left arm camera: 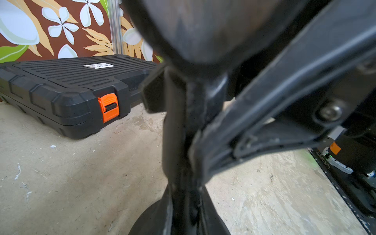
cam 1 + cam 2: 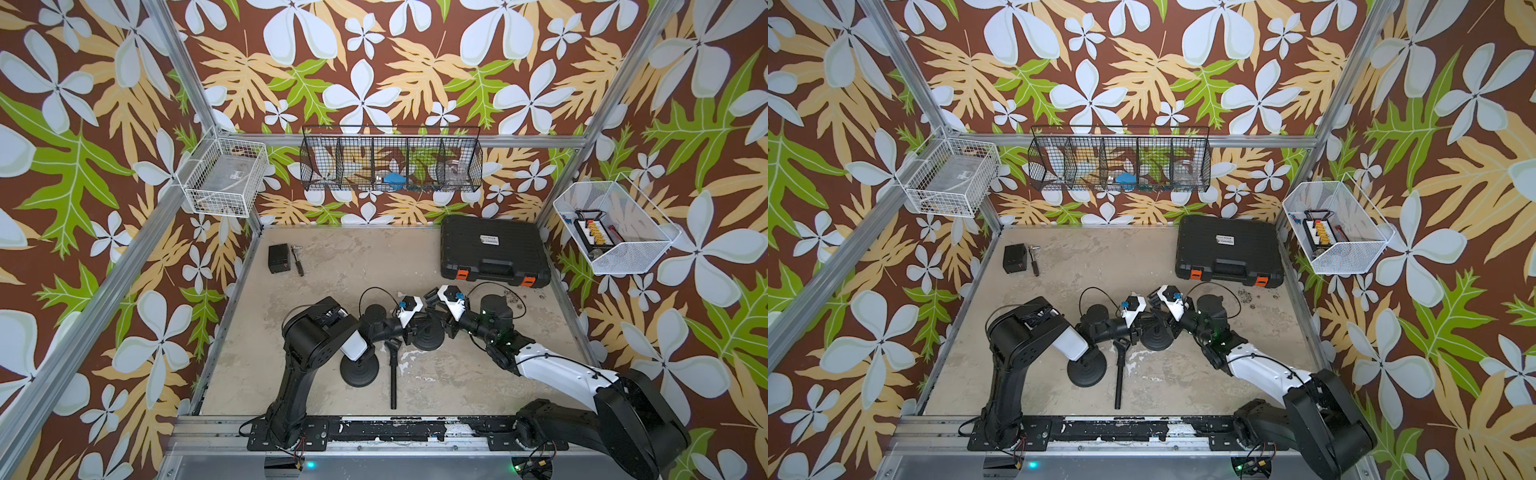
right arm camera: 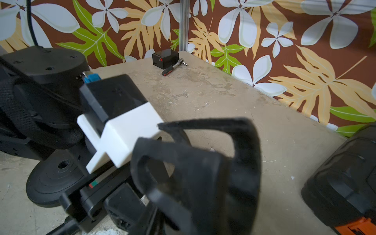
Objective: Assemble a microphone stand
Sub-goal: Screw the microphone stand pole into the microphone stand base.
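1. Microphone-stand base (image 2: 428,343) sits near centre; pole (image 2: 393,374) lies at its 7 o'clock, unattached.
2. Left gripper (image 1: 189,179) shut on its upright post, seemingly steadying it.
3. Right gripper (image 3: 203,138) part-open, empty, at 12 o'clock.

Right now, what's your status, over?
Left gripper shut on upright post above round base. Right gripper open, empty. Pole lies loose nearby. Left arm overhangs second base.

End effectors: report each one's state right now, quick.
Left end effector: shut, tips at the upright post above the round stand base; a grip on it cannot be told.
Right end effector: open and empty.
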